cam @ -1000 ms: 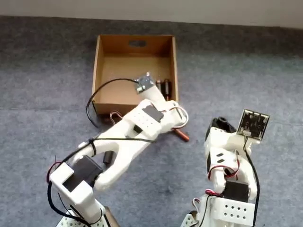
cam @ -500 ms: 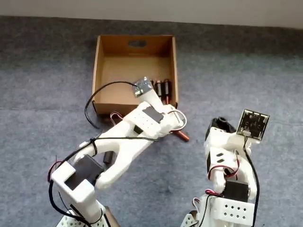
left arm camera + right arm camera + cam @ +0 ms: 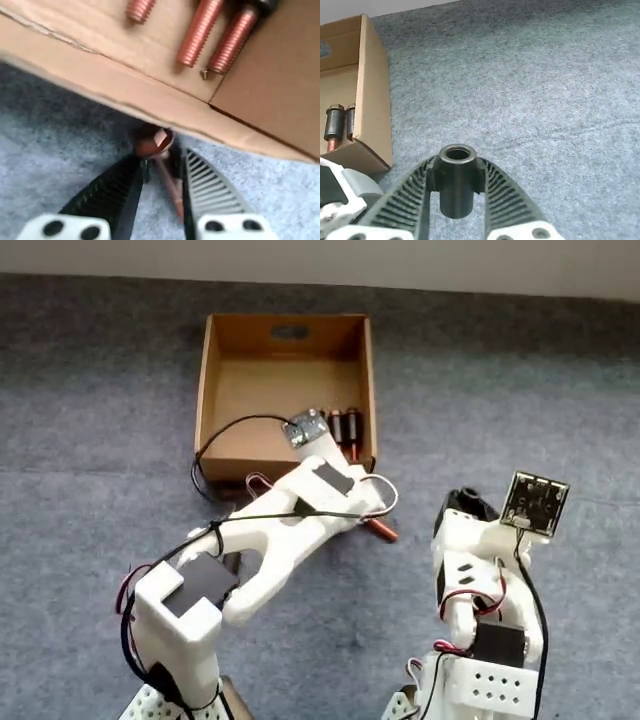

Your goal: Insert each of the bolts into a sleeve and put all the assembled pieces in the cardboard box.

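Right gripper point(image 3: 456, 172) held black sleeve point(image 3: 455, 192) upright, bore seemingly offered for loading; left gripper point(image 3: 164, 162), narrowly parted, straddled loose bolt point(image 3: 152, 141) beside cardboard box point(image 3: 150, 95).

High view: left arm point(image 3: 300, 515) hid most of loose bolt point(image 3: 384, 530) at centre, plus part of cardboard box point(image 3: 260, 400) front wall. Left wrist view: boxed bolts point(image 3: 200, 35) cut by edge; loose bolt's head blurred.

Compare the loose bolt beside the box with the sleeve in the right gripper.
The bolt is copper-coloured; the sleeve is black. The bolt lies flat on the carpet within the open left gripper; the sleeve is clamped in the right gripper, held off the carpet. Both are outside the cardboard box, not yet joined.
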